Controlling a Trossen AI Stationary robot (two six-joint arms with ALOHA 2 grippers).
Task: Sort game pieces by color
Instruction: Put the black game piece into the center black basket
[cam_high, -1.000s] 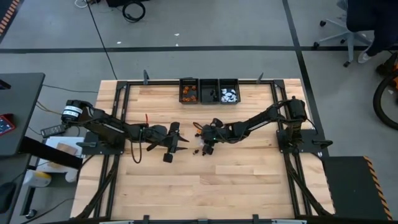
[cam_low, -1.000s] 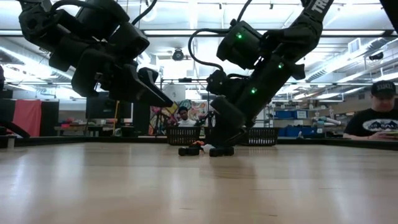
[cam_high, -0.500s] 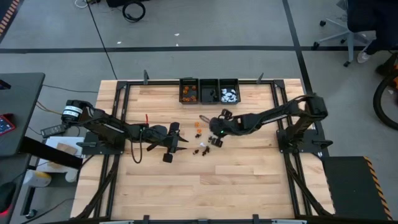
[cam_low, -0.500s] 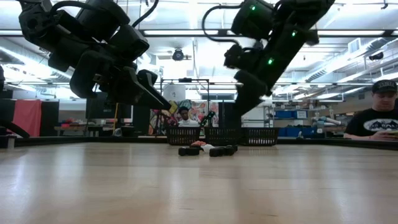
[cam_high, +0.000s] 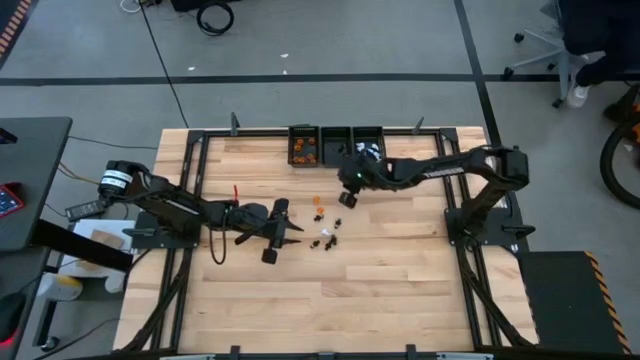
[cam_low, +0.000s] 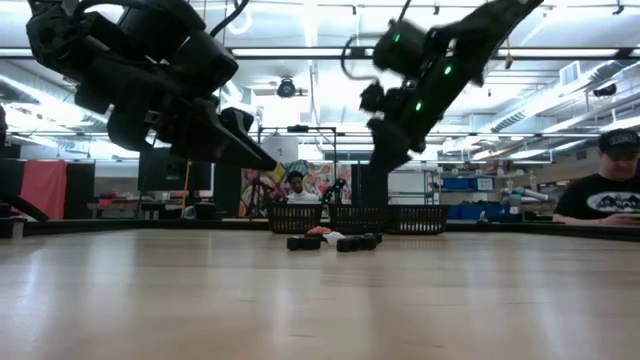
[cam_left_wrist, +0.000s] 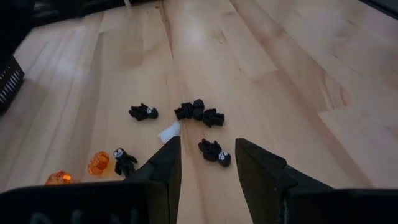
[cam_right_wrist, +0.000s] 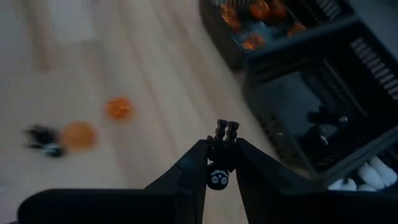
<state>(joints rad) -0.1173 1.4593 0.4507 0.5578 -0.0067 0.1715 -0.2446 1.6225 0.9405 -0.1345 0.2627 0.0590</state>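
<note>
Right hand (cam_right_wrist: 219, 163) pinched one tiny black game piece (cam_right_wrist: 221, 155); looked light, hard, slippery, best gripped mid-body.

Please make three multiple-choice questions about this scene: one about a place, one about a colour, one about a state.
1. Where do the three small black rectangular bins stand?
A. at the far edge of the wooden table
B. at the near edge
C. on the floor

2. What colour is the tiny plastic piece in the right gripper?
A. white
B. orange
C. black

3. How is the left gripper?
A. shut on a piece
B. open, holding nothing
C. inside a bin

Answers: 1 A, the high view shows the row there. 2 C, the right wrist view shows a black piece between the fingers. 3 B, the left wrist view shows a black piece lying on the table between its open fingers.
</note>
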